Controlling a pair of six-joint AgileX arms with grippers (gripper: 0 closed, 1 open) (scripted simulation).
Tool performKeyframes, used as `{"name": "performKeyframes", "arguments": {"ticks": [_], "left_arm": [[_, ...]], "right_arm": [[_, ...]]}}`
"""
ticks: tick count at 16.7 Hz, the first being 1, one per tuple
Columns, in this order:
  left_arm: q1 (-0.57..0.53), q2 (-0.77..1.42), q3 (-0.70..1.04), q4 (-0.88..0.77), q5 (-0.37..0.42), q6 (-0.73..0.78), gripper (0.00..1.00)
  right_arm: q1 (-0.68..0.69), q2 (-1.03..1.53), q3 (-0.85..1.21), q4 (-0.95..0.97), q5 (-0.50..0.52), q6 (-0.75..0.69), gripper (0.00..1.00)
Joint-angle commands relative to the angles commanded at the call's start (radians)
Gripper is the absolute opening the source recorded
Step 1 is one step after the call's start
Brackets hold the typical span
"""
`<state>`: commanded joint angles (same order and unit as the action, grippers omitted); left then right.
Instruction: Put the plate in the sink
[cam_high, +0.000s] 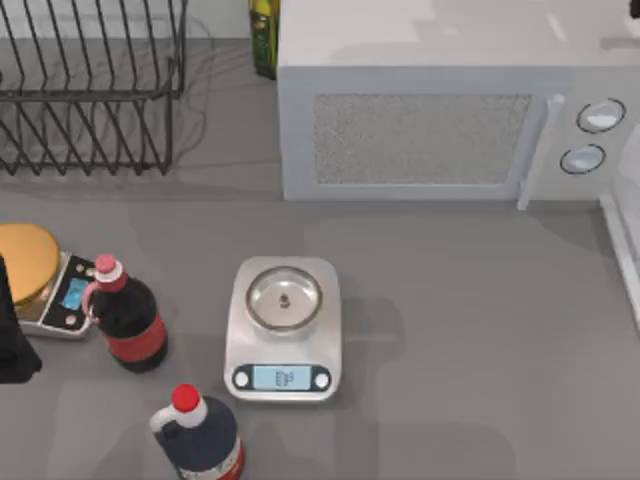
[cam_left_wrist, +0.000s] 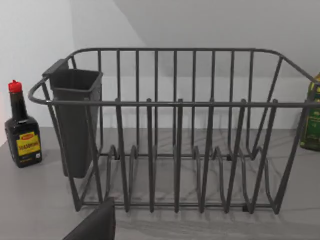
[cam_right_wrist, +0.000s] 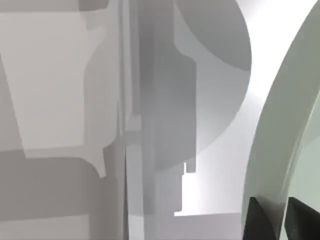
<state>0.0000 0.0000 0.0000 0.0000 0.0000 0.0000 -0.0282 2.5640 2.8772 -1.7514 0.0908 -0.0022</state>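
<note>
Gripping the plate (cam_right_wrist: 285, 125) by its rim, the right gripper (cam_right_wrist: 280, 217) shows dark fingertips either side of the pale green edge in the right wrist view. Sink (cam_high: 622, 250): white strip, right edge of the top view. Left arm (cam_high: 15, 335) parked at left edge, jaw state cannot be told. Kitchen scale (cam_high: 284, 330) at centre.

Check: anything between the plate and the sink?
Nothing visible. In the right wrist view the pale mint-green round plate sits at the right gripper, dark fingers straddling its rim. The white-rimmed sink lies at the table's right edge.

Plate (cam_right_wrist: 280, 130) cut off by edge
</note>
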Motion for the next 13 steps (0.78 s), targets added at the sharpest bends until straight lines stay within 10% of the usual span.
{"name": "performKeyframes", "arguments": {"ticks": [9,13], "left_arm": [[0.000,0.000,0.000,0.000,0.000,0.000,1.00],[0.000,0.000,0.000,0.000,0.000,0.000,1.00]], "right_arm": [[-0.054,0.148,0.027,-0.008,-0.082,-0.056,0.00],[-0.054,0.148,0.027,-0.008,-0.082,-0.056,0.30]]}}
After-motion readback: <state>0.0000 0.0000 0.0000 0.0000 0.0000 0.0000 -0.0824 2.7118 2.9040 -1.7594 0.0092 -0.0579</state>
